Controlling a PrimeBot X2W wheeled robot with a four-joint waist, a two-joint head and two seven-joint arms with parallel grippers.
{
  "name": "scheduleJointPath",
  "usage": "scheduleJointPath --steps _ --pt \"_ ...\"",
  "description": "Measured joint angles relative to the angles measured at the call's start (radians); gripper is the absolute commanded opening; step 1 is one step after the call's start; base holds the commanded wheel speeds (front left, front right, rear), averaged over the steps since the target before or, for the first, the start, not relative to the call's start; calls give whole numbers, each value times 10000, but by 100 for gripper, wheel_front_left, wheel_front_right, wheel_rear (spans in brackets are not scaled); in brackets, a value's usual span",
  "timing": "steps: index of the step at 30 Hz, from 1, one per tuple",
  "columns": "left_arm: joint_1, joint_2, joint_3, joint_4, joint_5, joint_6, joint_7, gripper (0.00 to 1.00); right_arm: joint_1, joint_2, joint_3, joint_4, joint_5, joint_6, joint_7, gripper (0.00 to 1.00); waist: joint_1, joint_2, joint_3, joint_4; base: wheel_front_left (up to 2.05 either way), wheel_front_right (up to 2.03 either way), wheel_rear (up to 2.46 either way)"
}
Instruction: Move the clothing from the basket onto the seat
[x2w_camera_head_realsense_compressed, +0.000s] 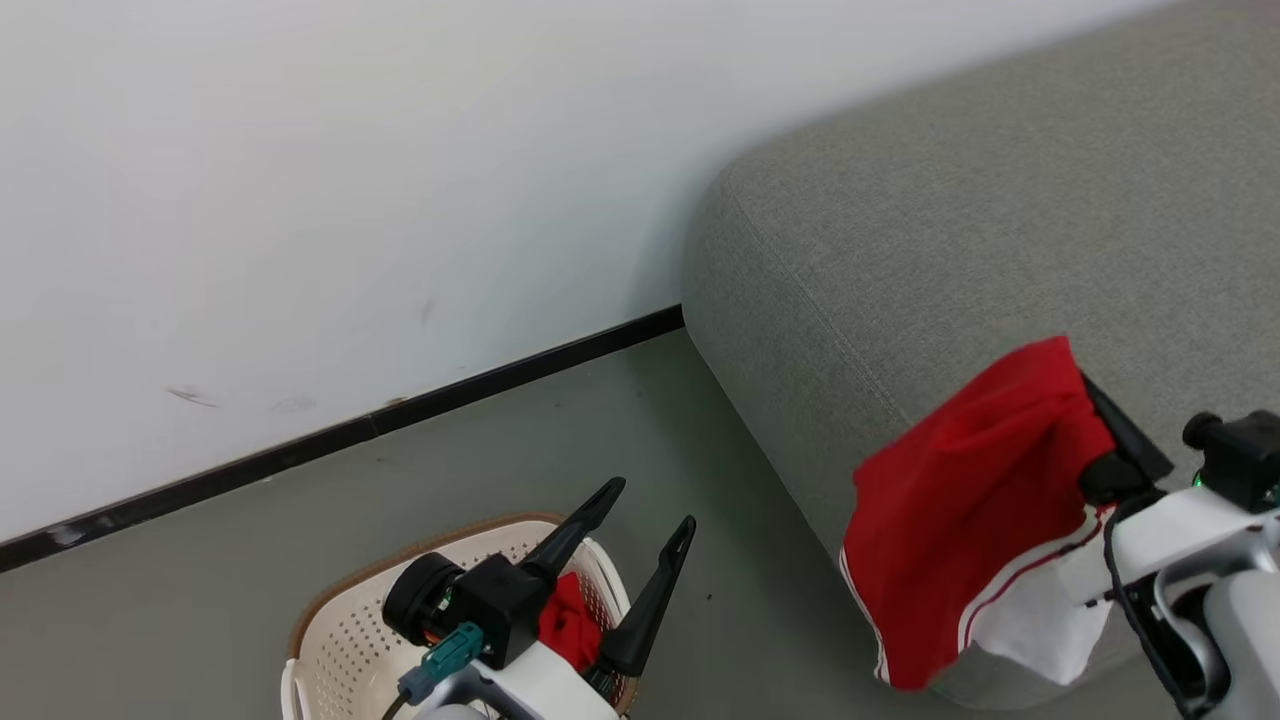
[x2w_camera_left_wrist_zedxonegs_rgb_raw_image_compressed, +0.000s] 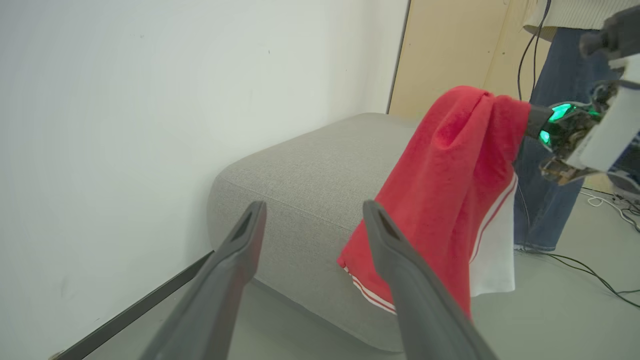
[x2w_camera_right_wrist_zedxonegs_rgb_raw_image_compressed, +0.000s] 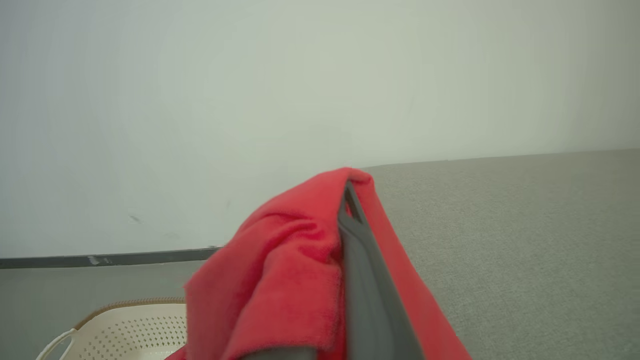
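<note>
Place: a robot test room dressed as a plain living corner
Walls: bare white wall (x2w_camera_head_realsense_compressed: 300, 200) with a black skirting (x2w_camera_head_realsense_compressed: 400, 415) along its foot
Floor: smooth grey-green floor (x2w_camera_head_realsense_compressed: 560, 430)
Furnishing: a grey upholstered seat (x2w_camera_head_realsense_compressed: 1000, 200) against the wall, with a plastic laundry basket (x2w_camera_head_realsense_compressed: 340, 620) on the floor to its left
Lab signs: a pale board panel (x2w_camera_left_wrist_zedxonegs_rgb_raw_image_compressed: 445, 50) beyond the seat's far end, loose cables (x2w_camera_left_wrist_zedxonegs_rgb_raw_image_compressed: 590, 270) on the floor, and a person (x2w_camera_left_wrist_zedxonegs_rgb_raw_image_compressed: 542, 215) in jeans standing there

No text, number or sign can be read. Nothing legible is seen on the basket (x2w_camera_head_realsense_compressed: 350, 640), the clothing (x2w_camera_head_realsense_compressed: 960, 500) or the seat (x2w_camera_head_realsense_compressed: 1000, 200).
</note>
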Motion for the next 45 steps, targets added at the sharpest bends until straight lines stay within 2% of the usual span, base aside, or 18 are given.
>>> scheduleJointPath --steps 7,16,22,25,31,35,39,45 --pt "-63 316 79 -318 430 205 19 100 -1648 113 -696 159 1005 0 491 0 0 0 391 22 0 0 0" --pt "-461 462 63 -872 625 322 349 100 -4242 -738 -1515 614 970 0 1183 0 0 0 1021 108 0 0 0" --pt "-707 552 -56 -1187 719 320 667 100 -5627 -863 -2230 1041 1352 0 1442 0 0 0 1543 182 0 0 0" --pt "-1009 558 -50 -1475 788 320 773 100 -6380 -1271 -2397 1452 1321 0 1649 0 0 0 1900 248 0 0 0" --pt "-1098 537 -69 -1724 756 318 957 100 -6875 -1718 -2713 2163 1279 0 1751 0 0 0 2346 362 0 0 0" --pt "-1378 817 -56 -1929 1151 318 1139 100 -6986 -2090 -3070 2780 1051 0 1741 0 0 0 2772 510 0 0 0" --pt "-1490 848 -58 -2044 1174 318 1210 100 -6996 -2345 -3346 3168 963 0 1726 0 0 0 3016 607 0 0 0" --pt "-1703 895 -113 -2240 1329 301 1296 100 -7074 -2755 -3906 3833 880 0 1377 0 0 0 3485 809 0 0 0"
